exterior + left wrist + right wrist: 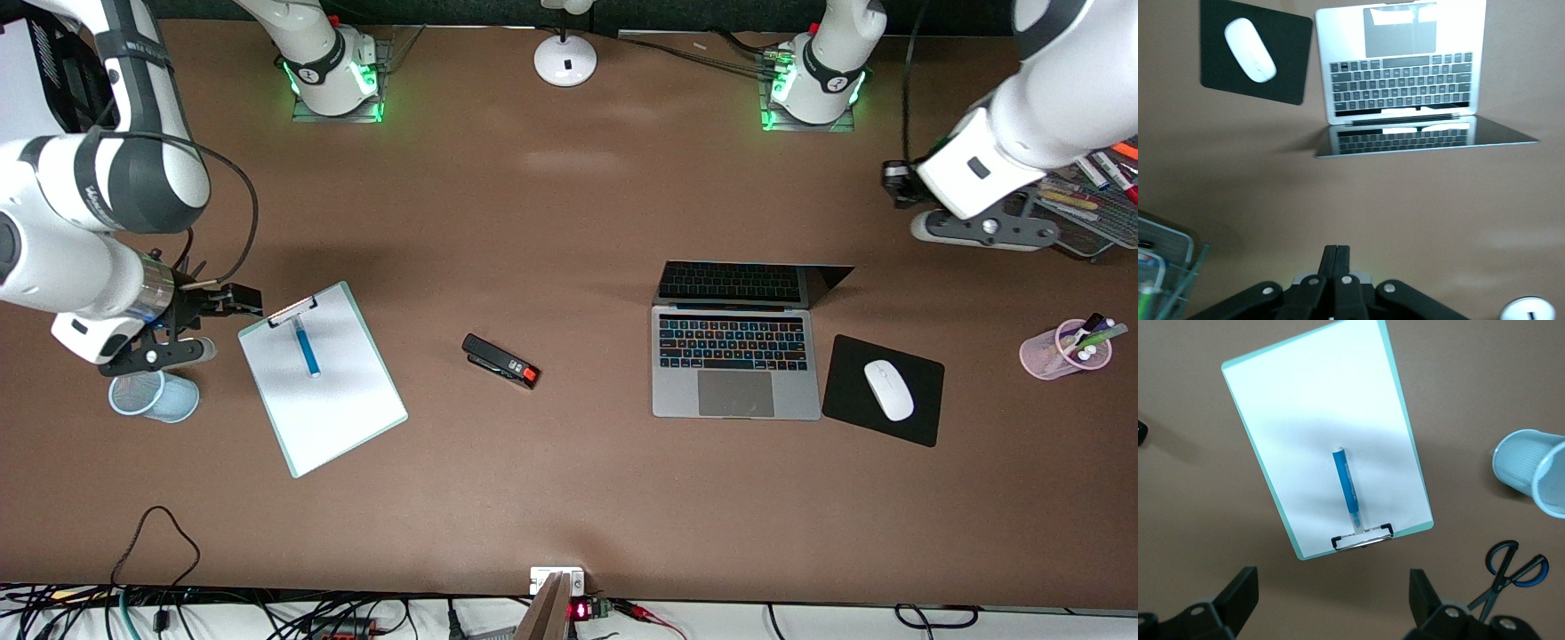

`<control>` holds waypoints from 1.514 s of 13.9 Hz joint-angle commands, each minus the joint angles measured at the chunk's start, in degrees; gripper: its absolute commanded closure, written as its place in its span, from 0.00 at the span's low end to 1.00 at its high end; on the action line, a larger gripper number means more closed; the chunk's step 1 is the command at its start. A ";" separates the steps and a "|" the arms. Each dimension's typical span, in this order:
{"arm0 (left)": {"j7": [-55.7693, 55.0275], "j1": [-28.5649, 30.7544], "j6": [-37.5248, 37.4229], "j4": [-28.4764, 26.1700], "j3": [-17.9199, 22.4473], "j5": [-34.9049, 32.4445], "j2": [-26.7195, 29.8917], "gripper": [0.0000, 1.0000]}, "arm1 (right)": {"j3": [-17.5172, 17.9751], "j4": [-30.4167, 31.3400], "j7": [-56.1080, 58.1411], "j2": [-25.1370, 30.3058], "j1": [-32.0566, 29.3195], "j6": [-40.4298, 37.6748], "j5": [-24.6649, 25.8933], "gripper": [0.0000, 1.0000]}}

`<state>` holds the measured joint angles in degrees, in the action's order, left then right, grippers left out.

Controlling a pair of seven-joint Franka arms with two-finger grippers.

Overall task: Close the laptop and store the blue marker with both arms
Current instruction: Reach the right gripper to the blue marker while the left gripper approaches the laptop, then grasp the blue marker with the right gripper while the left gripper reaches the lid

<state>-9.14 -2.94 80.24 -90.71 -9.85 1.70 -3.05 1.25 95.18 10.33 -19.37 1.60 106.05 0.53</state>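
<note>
Shut tight on nothing, the left gripper (1336,267) hangs over bare table between the laptop (734,351) and the left arm's base, near the mesh tray (1089,222) of pens at that arm's end. Pressed together, its fingers make one blunt tip, which to my eye suits pushing the raised screen down rather than grasping it. The laptop stands open, keys lit, with a mouse (889,389) on its pad (883,389) just beside it.

Spread wide and empty, the right gripper (1331,600) hovers by the clip end of the clipboard (320,391), above a blue mesh cup (153,396) standing upright. The marker (307,347) lies flat on the clipboard's white sheet, one end near the clip, free of both grippers; the open jaws look ready to straddle it. Scissors (1508,573) lie near the cup, and a stapler (500,361) sits between clipboard and laptop.
</note>
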 commanded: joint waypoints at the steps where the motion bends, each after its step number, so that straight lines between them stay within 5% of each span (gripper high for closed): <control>1: -5.26 0.04 -0.70 1.15 -3.59 1.11 -0.82 1.00 | 0.25 -0.43 2.84 -2.94 -0.72 1.26 0.70 0.00; 7: -6.76 0.39 5.08 -5.51 -6.24 3.84 0.14 1.00 | 0.34 0.27 9.26 -6.55 -0.55 6.79 0.79 0.03; 12: -6.76 0.39 17.29 -22.81 -8.78 3.84 8.57 0.99 | 0.34 5.97 11.11 -6.29 -0.11 16.10 0.79 0.06; 16: -7.29 0.48 21.69 -27.84 -9.40 3.84 9.02 1.00 | 0.34 10.46 11.02 -6.12 -0.02 23.05 0.79 0.09; 21: -7.29 0.31 35.83 -37.85 -9.58 3.93 8.41 1.00 | 0.34 14.33 11.02 -6.38 -0.11 29.74 0.70 0.23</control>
<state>-16.43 -2.83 110.13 -123.41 -18.90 4.70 3.94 1.36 107.59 20.83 -26.68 1.63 133.79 0.56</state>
